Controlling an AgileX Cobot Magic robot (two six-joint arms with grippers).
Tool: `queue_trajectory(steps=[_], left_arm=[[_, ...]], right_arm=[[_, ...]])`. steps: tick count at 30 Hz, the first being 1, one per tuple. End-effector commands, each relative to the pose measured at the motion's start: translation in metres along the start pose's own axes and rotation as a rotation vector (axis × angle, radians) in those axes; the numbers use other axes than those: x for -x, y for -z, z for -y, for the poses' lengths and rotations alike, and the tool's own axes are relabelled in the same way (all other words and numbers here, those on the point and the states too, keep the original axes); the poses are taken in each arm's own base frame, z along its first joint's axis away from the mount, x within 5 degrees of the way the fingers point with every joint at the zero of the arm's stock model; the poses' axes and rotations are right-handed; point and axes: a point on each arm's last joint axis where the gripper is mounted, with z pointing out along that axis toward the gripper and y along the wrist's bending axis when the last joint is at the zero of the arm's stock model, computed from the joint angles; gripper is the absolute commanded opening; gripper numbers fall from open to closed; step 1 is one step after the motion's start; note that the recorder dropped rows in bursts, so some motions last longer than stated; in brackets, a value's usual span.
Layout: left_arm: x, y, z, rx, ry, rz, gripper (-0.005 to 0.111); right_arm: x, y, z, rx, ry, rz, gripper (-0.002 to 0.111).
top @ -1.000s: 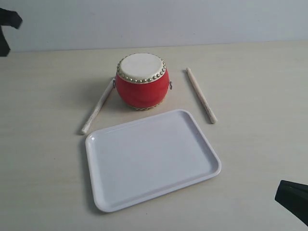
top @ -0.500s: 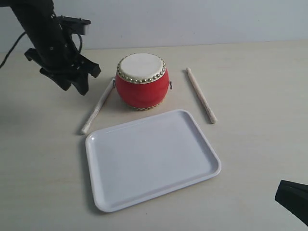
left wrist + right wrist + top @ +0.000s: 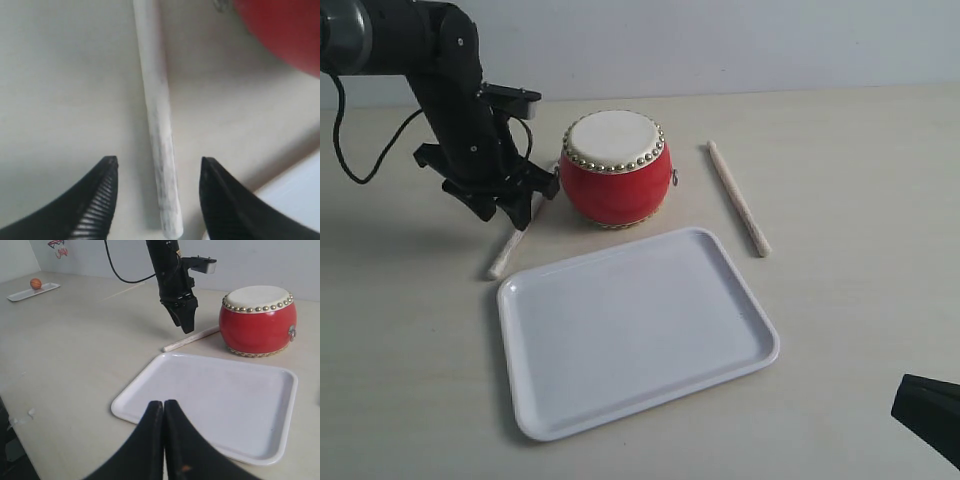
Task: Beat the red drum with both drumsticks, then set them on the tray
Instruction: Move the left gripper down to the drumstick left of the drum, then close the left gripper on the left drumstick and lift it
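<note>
Beside the glossy red drum (image 3: 285, 30), slim pale drumstick (image 3: 159, 125)

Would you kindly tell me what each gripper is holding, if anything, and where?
Nothing is held: the left gripper is open astride a drumstick; the right gripper is shut, empty.

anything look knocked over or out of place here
Nothing stands out: red drum upright, tray lying flat, one drumstick beside the drum under the open left claw, second drumstick on the drum's other side.

Left claw (image 3: 159, 161) agape, right claw (image 3: 163, 405) closed.
</note>
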Motion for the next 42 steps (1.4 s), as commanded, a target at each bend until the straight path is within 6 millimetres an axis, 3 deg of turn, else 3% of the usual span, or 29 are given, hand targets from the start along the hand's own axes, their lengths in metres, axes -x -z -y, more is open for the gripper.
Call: queue_trajectory(steps=[1, 12, 42], left_arm=[[0.002, -0.005, 0.001, 0.004, 0.007, 0.004, 0.05], [0.001, -0.021, 0.001, 0.002, 0.017, -0.027, 0.05], [0.0, -0.034, 0.0, -0.001, 0.021, -0.055, 0.05]], right_arm=[[0.0, 0.0, 0.0, 0.001, 0.01, 0.011, 0.0], [0.0, 0.0, 0.0, 0.002, 0.004, 0.011, 0.0], [0.0, 0.0, 0.0, 0.001, 0.01, 0.011, 0.0]])
